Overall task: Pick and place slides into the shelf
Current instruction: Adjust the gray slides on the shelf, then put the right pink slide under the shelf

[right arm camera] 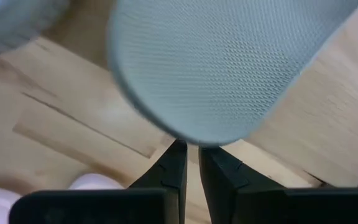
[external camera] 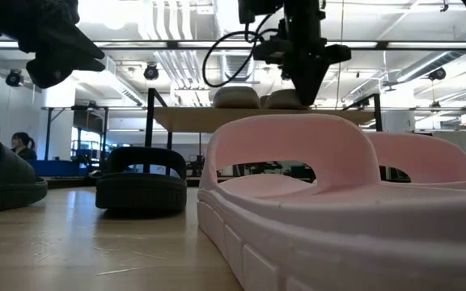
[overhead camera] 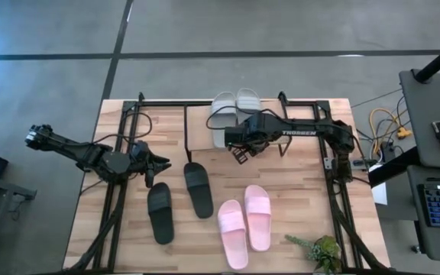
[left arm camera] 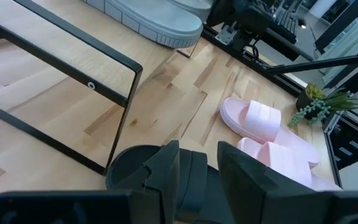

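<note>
Two pale grey-green slides [overhead camera: 222, 116] [overhead camera: 248, 99] rest soles down on the shelf [external camera: 192, 120] at the table's far side. My right gripper [overhead camera: 241, 155] is shut and points down just off the near heel of one grey-green slide [right arm camera: 229, 68], holding nothing. Two black slides [overhead camera: 160, 212] [overhead camera: 198, 189] lie flat on the table left of centre. A pink pair [overhead camera: 232, 233] [overhead camera: 257, 216] lies near the front edge. My left gripper [overhead camera: 159, 163] hangs open above the black slide [left arm camera: 129, 165], clear of it.
A large black metal frame [overhead camera: 128, 114] runs along the table's left, far and right sides. A small green plant [overhead camera: 319, 248] stands at the near right corner. Bare wood shows between the black slides and the shelf. Beyond the table, a person [external camera: 23, 145] is seen far off.
</note>
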Tool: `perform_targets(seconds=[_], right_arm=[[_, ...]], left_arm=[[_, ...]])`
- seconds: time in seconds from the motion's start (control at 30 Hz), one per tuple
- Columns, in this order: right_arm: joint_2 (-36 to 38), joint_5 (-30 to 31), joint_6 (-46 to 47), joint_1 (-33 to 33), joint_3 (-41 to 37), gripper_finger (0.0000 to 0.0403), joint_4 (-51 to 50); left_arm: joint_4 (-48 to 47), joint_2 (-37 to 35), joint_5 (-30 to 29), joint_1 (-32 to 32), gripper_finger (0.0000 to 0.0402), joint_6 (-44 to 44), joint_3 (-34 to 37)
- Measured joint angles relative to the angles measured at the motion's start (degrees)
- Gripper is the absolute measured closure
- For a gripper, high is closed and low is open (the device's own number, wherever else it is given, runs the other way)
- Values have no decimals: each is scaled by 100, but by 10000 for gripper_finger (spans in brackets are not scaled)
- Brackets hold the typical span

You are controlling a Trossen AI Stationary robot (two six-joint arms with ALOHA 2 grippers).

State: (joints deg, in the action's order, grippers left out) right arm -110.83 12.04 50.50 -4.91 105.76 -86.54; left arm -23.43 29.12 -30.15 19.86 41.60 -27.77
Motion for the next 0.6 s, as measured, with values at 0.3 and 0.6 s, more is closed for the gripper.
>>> perform_targets(seconds=[0.3,0.6], right_arm=[[272,-838,-15,554,400,369,-50],[437,-903,168,2217,461,369,46]], left_arm=[[12,-2,0,0,307,-11,0],[18,9,305,0,307,-329,0]])
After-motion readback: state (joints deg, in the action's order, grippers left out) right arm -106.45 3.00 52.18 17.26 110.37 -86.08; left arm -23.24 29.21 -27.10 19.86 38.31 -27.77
